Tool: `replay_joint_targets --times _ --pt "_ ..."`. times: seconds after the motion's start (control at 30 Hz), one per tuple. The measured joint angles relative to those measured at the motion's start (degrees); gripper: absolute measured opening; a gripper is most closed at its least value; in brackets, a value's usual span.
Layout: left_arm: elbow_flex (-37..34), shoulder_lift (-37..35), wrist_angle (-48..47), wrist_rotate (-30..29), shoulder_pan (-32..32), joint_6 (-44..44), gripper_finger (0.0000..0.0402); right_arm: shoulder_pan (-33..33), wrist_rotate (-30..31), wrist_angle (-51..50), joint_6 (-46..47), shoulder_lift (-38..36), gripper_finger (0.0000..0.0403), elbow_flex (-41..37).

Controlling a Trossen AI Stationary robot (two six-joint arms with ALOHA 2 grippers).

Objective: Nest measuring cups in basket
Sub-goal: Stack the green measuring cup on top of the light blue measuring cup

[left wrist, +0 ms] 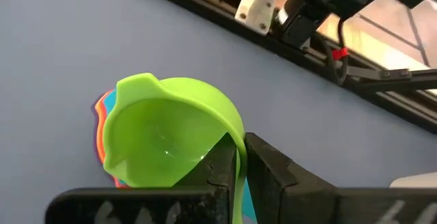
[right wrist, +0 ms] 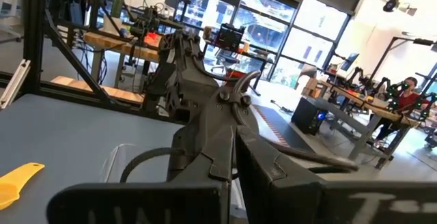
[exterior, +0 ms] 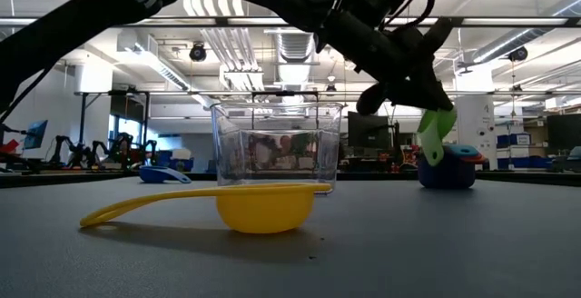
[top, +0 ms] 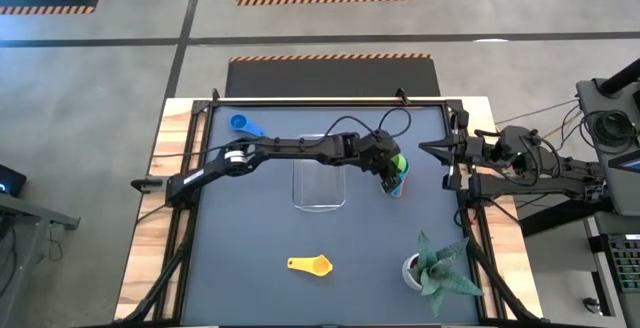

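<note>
Currently green cup point(left wrist: 164, 138) is clamped in left gripper point(left wrist: 235, 162) jaws, just beside the basket point(top: 319, 184), over a stack of cups point(exterior: 447, 169). Next, seating it calls for lowering. Right gripper point(top: 447, 150) is parked beyond the stack, jaws together.

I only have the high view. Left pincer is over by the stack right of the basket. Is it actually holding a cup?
Observer: Yes. Left wrist view shows the left pincer shut on the green cup by its rim.
Operator: Lifted or still seated?
Observer: Low view: green cup hangs tilted above the stack.
Operator: What's under it?
Observer: Left wrist view shows orange and blue edges beneath.
Operator: Right arm?
Observer: Right pincer waits shut at the table's right edge.
</note>
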Motion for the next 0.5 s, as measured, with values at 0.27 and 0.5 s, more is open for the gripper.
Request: replay_joint_targets --times 0.27,0.5 --pt "0.0 0.0 0.1 0.3 0.0 0.2 0.0018 0.0 0.0 0.0 0.1 0.0 0.0009 0.0" --pt "0.0 0.0 0.5 0.3 0.0 0.7 0.0046 0.0 0.0 0.0 0.2 0.0 0.0009 0.0"
